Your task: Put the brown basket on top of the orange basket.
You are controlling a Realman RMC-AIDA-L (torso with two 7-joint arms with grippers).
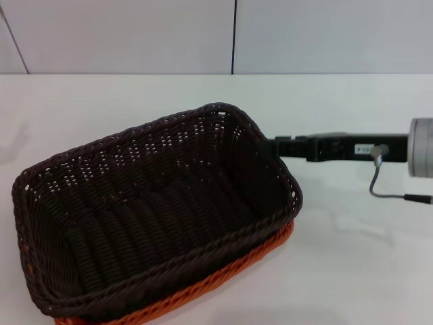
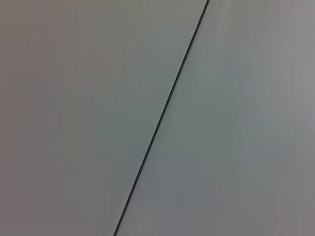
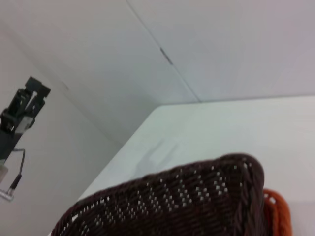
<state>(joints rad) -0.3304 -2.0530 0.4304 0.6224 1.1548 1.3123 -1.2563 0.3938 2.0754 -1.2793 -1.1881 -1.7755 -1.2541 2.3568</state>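
The brown basket [image 1: 155, 203] sits nested inside the orange basket [image 1: 237, 267], whose rim shows only along the near and right edges. My right gripper [image 1: 276, 145] reaches in from the right and meets the brown basket's far right rim, which hides its tip. The right wrist view shows the brown basket's wall [image 3: 187, 201] close up, with a bit of the orange basket [image 3: 278, 214] beside it. My left gripper [image 3: 29, 101] shows only in the right wrist view, held up off the table, far from the baskets.
The baskets stand on a white table [image 1: 352, 257] at its front left. A white panelled wall [image 1: 304, 34] runs behind it. A grey cable [image 1: 379, 183] hangs from the right arm. The left wrist view shows only the wall [image 2: 98, 118].
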